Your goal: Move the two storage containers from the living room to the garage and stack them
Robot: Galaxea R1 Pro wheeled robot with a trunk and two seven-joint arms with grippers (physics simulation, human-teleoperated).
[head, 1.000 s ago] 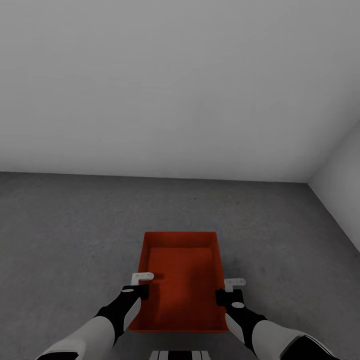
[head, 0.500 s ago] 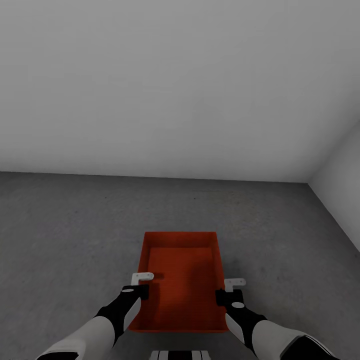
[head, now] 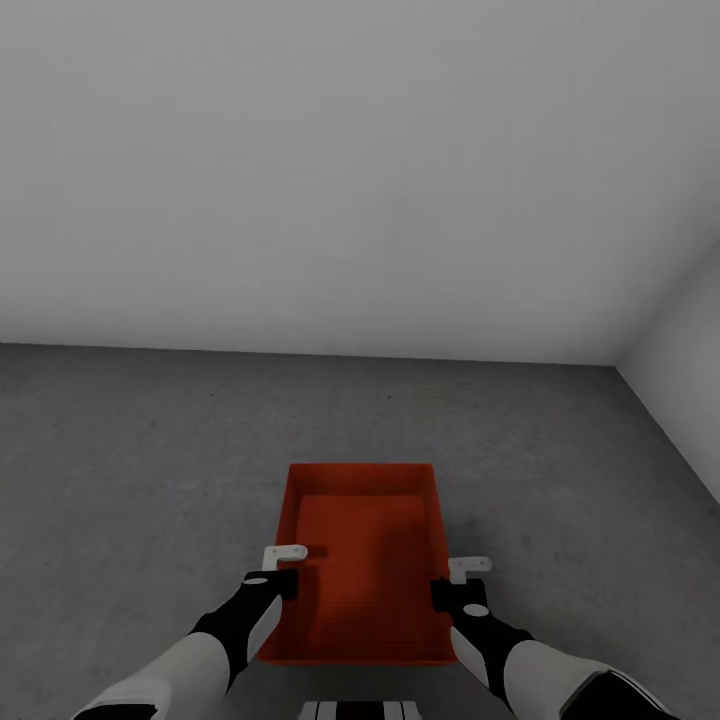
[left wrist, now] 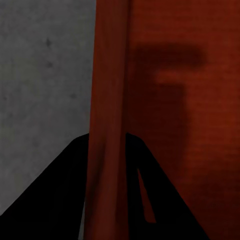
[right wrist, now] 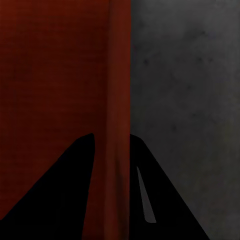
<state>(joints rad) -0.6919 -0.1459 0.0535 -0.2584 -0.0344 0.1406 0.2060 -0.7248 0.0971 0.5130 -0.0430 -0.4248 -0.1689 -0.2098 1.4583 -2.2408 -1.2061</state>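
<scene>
both pincers grip one storage container [head: 362, 560]: left gripper [head: 284, 553] clamped over its left wall, right gripper [head: 468, 567] over its right wall, each wall pinched between fingers [left wrist: 70, 190] in wrist views. container sits over grey concrete floor [head: 130, 470]; pale wall [head: 330, 170] beyond.

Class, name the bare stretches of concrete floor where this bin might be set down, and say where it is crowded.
Bare dark grey concrete floor spreads left of the orange-red rectangular bin, ahead to the pale grey wall, and right to the side wall. Crowded only at the bin's walls, where left claw and right claw clamp.
</scene>
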